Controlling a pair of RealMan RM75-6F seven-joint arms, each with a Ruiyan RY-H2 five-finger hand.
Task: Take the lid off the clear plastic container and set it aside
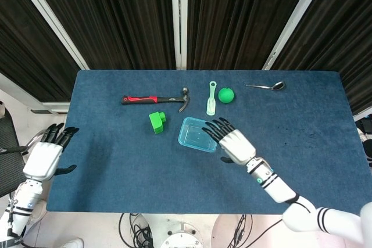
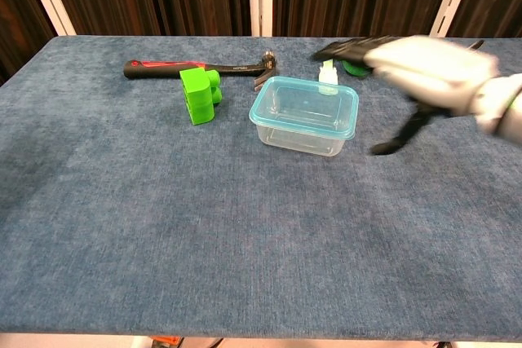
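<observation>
Lid (image 2: 304,108), teal-rimmed, sits on clear plastic container (image 2: 300,131) just right of green block (image 1: 156,121) on table (image 1: 116,166): not removed yet. Right hand (image 1: 231,143) beside container, fingers spread, holding nothing. Left hand (image 1: 45,156) off table edge, empty too. Grasp, lift, set-aside all left.
</observation>
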